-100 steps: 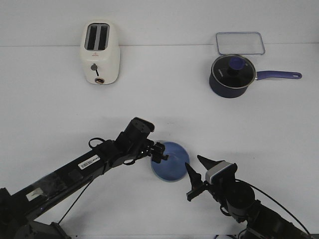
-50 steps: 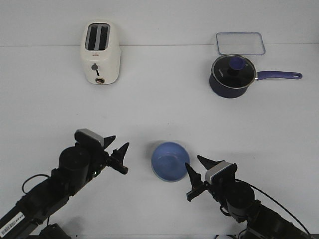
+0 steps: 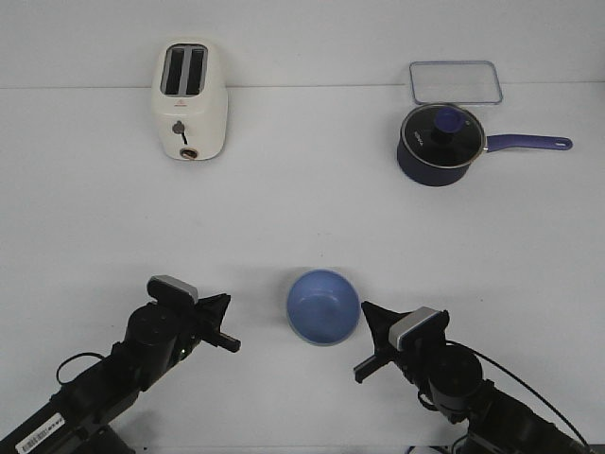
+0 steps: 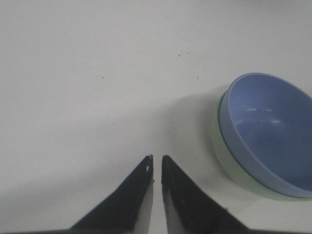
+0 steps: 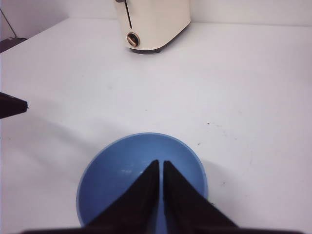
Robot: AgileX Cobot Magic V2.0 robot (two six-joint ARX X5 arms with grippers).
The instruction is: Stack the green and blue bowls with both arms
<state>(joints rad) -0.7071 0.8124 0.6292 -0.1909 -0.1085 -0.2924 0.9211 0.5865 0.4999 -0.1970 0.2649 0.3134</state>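
The blue bowl point(image 3: 322, 305) sits upright inside the green bowl point(image 4: 228, 165) on the white table, near the front middle. Only the green bowl's outer wall shows, in the left wrist view, under the blue bowl point(image 4: 273, 126). My left gripper point(image 3: 225, 300) is shut and empty, a hand's width to the left of the stack; its jaws point(image 4: 157, 157) point past it. My right gripper point(image 3: 366, 307) is shut and empty just right of the stack. In the right wrist view its tips point(image 5: 161, 162) hang over the blue bowl point(image 5: 112, 180).
A cream toaster point(image 3: 189, 99) stands at the back left and also shows in the right wrist view point(image 5: 153, 22). A dark navy lidded saucepan point(image 3: 440, 144) with a long handle stands at the back right, a clear lidded box point(image 3: 455, 81) behind it.
The left arm let go of the blue bowl, drew back to the left and shut its jaws. The bowl now sits level. The right gripper's jaws have shut.
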